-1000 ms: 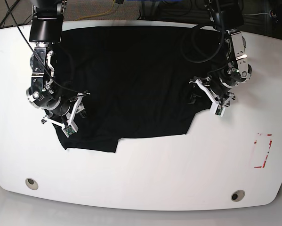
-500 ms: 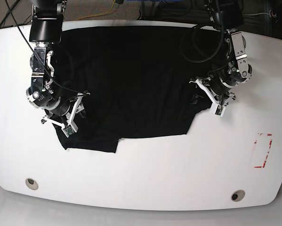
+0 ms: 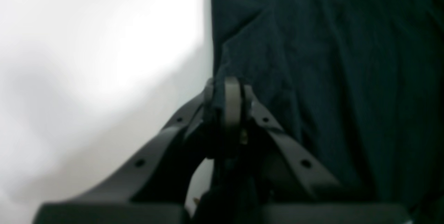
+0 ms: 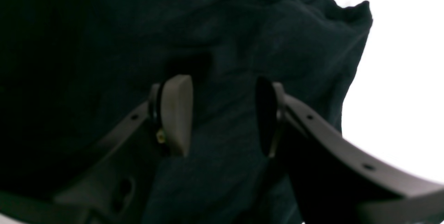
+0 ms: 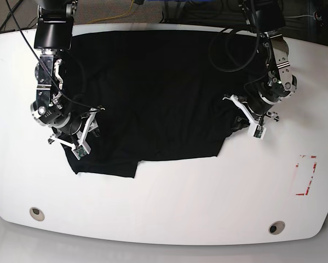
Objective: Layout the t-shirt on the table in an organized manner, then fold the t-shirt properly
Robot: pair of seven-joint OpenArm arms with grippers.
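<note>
A large glossy white table [image 5: 169, 197] with curved edges is seen from above; two small round metal inserts [image 5: 36, 213] sit near its front edge and a red rectangular outline mark [image 5: 306, 174] lies at the near right. A black t-shirt [image 5: 153, 93] is spread over the far half of the table, from the far edge towards the middle. It is mostly flat, but the near hem is stepped and uneven, so the laying-out stage is judged unfinished.

The cloth is matte, soft and faintly creased, and no print or lettering is visible from here.

At the shirt's right edge, the left gripper [image 5: 246, 118] is closed on a pinch of fabric. In the left wrist view its pale fingertips [image 3: 231, 101] are pressed together with the cloth's border bunched between them, beside bare white tabletop. This hold is probably meant for pulling that side outward to smooth it.

At the shirt's near left corner, the right gripper [image 5: 79, 137] is lowered over the cloth with its jaws apart. In the right wrist view, dark fabric lies between its beige pad [image 4: 175, 113] and the opposite finger, and nothing is clamped.
</note>
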